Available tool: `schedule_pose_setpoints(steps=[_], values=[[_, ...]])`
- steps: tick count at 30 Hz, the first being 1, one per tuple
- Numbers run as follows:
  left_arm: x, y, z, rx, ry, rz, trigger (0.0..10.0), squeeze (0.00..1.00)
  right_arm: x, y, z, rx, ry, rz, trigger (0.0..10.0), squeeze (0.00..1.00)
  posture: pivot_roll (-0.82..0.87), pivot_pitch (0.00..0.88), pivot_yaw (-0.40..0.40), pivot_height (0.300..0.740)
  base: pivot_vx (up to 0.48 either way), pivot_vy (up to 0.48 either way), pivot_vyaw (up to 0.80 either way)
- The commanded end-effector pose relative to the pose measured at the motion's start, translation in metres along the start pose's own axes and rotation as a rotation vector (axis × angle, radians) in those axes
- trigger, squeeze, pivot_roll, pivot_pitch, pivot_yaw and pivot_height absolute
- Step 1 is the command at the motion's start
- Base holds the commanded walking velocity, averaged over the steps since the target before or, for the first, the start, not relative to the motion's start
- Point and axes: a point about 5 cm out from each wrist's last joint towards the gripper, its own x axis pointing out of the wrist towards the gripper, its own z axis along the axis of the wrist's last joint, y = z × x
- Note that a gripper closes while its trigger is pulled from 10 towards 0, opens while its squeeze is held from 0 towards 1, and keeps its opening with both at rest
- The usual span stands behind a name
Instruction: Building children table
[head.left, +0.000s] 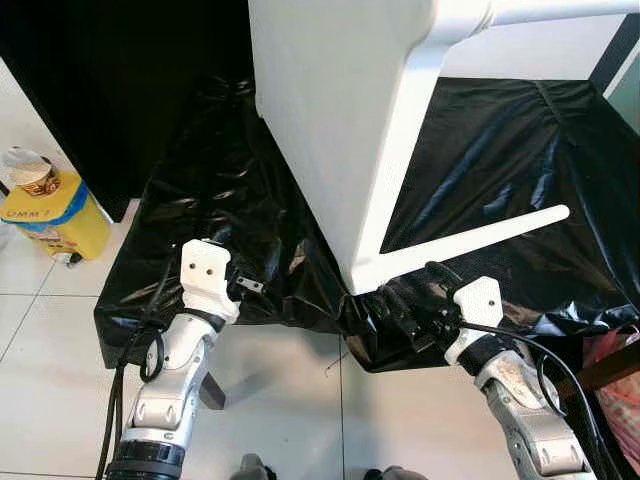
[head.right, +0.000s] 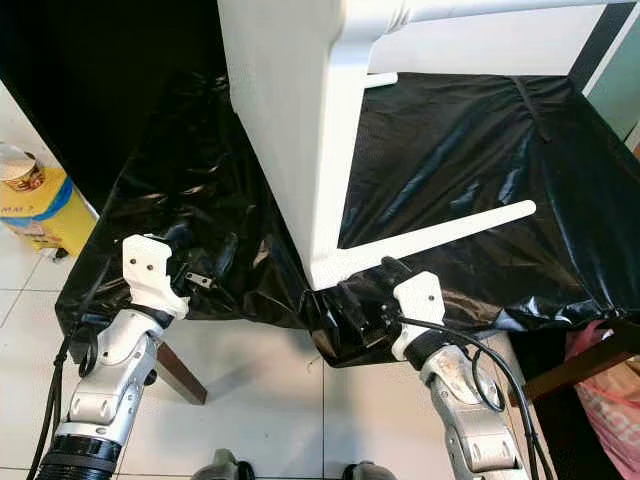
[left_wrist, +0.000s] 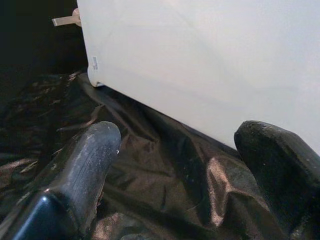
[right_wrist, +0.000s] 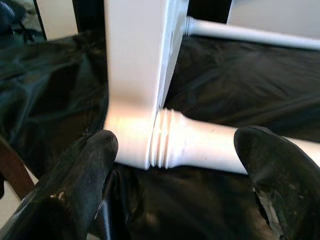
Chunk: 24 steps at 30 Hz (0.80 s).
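On the black plastic sheet (head.left: 480, 180), the white children's table (head.left: 340, 130) rests on its edge. Right gripper (right_wrist: 175, 165) gapes wide just short of its leg (right_wrist: 200, 147); left gripper (left_wrist: 175, 170), also wide, seemingly hovers beside the tabletop.

The white children's table (head.left: 330, 120) is seen tipped on its side, its flat top standing on edge on the black plastic sheet (head.left: 500, 160) covering the surface. A round white leg (head.left: 480, 238) with a ribbed collar is screwed into its lower corner and extends horizontally just above the sheet; another leg (head.left: 560, 10) projects from the upper corner.
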Motion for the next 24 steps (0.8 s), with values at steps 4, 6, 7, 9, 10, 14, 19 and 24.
schedule_pose_setpoints(steps=[4, 6, 7, 9, 10, 14, 19, 24], values=[[-0.001, -0.005, -0.001, 0.005, 0.011, -0.099, 10.0, 0.0, -0.002, -0.018, -0.007, -0.021, 0.058, -0.078, 10.0, 0.0, 0.05, 0.06, -0.028, 0.74, 0.0, 0.0, 0.0], [-0.001, -0.004, 0.0, 0.011, 0.011, -0.101, 10.0, 0.0, -0.002, -0.023, -0.009, -0.029, 0.067, -0.107, 10.0, 0.0, 0.05, 0.054, -0.028, 0.74, 0.0, 0.0, 0.0], [-0.001, -0.004, 0.0, 0.011, 0.011, -0.101, 10.0, 0.0, -0.002, -0.023, -0.009, -0.029, 0.067, -0.107, 10.0, 0.0, 0.05, 0.054, -0.028, 0.74, 0.0, 0.0, 0.0], [-0.001, -0.004, 0.0, 0.015, 0.01, -0.102, 10.0, 0.0, -0.001, -0.027, -0.01, -0.041, 0.076, -0.136, 10.0, 0.0, 0.05, 0.052, -0.027, 0.74, 0.0, 0.0, 0.0], [-0.002, -0.003, 0.0, 0.018, 0.011, -0.101, 10.0, 0.0, 0.002, -0.031, -0.012, -0.043, 0.079, -0.172, 10.0, 0.0, 0.05, 0.048, -0.026, 0.74, 0.0, 0.0, 0.0], [-0.003, -0.001, 0.0, 0.023, 0.013, -0.099, 10.0, 0.0, 0.01, -0.031, -0.014, -0.034, 0.076, -0.207, 10.0, 0.0, 0.05, 0.047, -0.025, 0.74, 0.0, 0.0, 0.0], [-0.005, 0.0, 0.002, 0.028, 0.015, -0.098, 10.0, 0.0, 0.039, -0.014, -0.014, 0.039, 0.036, -0.229, 10.0, 0.0, 0.07, 0.047, -0.022, 0.74, 0.0, 0.0, 0.0], [-0.006, 0.001, 0.002, 0.027, 0.018, -0.094, 10.0, 0.0, 0.051, -0.005, -0.017, 0.065, 0.035, -0.22, 10.0, 0.0, 0.08, 0.053, -0.019, 0.74, 0.0, 0.0, 0.0]])
